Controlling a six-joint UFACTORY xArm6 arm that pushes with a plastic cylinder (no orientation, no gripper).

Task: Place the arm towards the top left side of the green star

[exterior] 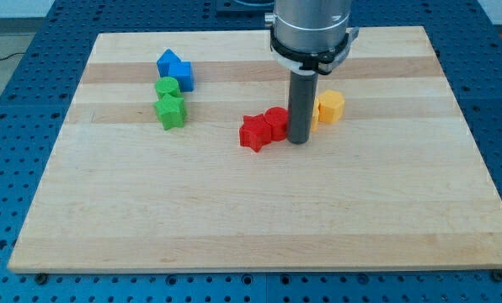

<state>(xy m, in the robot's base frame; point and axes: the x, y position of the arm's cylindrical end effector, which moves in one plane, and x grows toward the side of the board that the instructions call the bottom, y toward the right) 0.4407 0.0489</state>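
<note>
Tip position first: my tip (pixel 298 140) sits mid-board, touching the right side of a red round-ish block (pixel 276 123), with a red star-shaped block (pixel 254 133) further left and a yellow hexagonal block (pixel 330 107) just behind on the right. No claw here, just a bare dark rod, holding nothing. The green star-shaped block (pixel 171 111) lies well off to the left, slightly farther back, below a green round block (pixel 168 87) and a blue block (pixel 174 67). I reckon I need to travel left and far, ending beside that green cluster's far-left.

Arm cut off by your view's top, rod hiding part of the yellow block (pixel 331 107), its shape unclear to you
</note>
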